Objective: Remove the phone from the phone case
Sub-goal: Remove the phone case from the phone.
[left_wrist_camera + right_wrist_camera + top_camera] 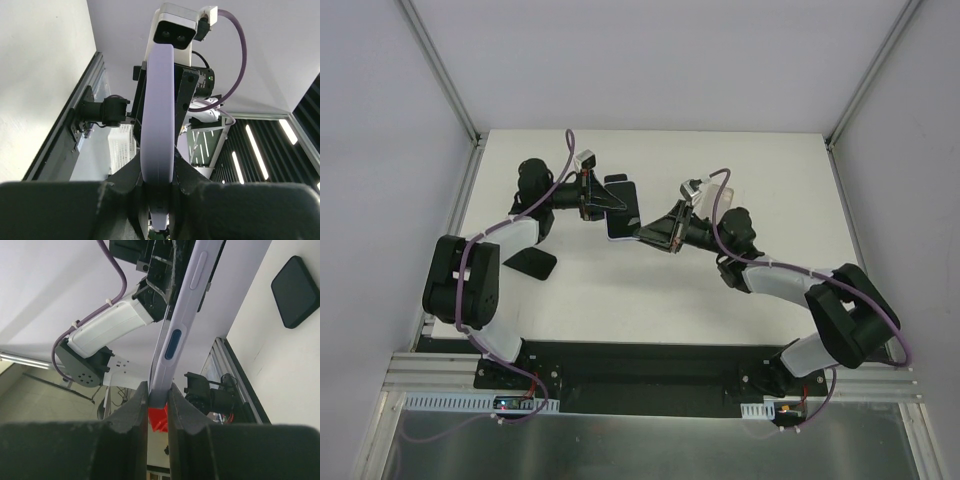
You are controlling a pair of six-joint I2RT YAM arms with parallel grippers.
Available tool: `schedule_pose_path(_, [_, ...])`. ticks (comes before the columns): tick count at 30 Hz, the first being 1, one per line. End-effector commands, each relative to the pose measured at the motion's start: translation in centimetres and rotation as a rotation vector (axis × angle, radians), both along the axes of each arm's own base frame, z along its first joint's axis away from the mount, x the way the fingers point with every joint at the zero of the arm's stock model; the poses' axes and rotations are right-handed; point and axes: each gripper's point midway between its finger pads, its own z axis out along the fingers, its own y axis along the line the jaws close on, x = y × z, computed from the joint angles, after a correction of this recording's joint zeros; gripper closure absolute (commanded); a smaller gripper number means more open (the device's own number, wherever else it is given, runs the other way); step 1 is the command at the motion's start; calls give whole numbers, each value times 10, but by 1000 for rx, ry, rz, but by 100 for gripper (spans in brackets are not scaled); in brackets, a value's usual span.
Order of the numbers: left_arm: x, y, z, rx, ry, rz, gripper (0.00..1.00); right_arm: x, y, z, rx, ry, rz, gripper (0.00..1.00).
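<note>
Left gripper (pixel 160 172): clamped shut on one end of the lilac phone case (pixel 159 100). Right gripper (pixel 159 396): pinched tight on the opposite end. Held the case flat between both arms, aloft above the table (pixel 780 180), phone (pixel 623 213) not yet out. Probably braced at both ends so as to flex and peel the case away.

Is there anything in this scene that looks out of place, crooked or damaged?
Nothing looks damaged or spilled. The phone, in its lilac case, is held in the air, pinched between the left fingers and the right fingers, as the task needs. Only a black pad lies crooked on the table.
</note>
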Motion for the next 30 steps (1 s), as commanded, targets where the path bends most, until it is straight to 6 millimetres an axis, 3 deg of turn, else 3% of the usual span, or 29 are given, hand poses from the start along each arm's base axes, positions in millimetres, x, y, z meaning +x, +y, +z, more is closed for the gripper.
schedule_pose_path(1, [14,-5,6,4,15,77,100,-96,-24,131,296,-735,247,99])
schedule_pose_path(5, [9,-10,10,2,15,34,100,-111,-26,135,294,-824,310,99])
schedule_pose_path(10, [3,-16,11,-4,41,11,100,-116,-27,136,289,-886,319,99])
schedule_pose_path(13, [1,-16,22,-32,27,26,100,-105,-22,121,242,-859,287,99])
schedule_pose_path(19, [0,-10,60,-180,-33,92,100,-48,-21,80,127,-616,41,99])
schedule_pose_path(23, [6,-4,72,-259,-67,175,100,-24,-31,77,127,-517,-143,99])
schedule_pose_path(25, [4,-2,79,-289,-92,193,100,-21,-36,71,123,-493,-188,99])
schedule_pose_path(30, [5,2,83,-336,-78,236,100,-21,-44,84,172,-543,-251,99])
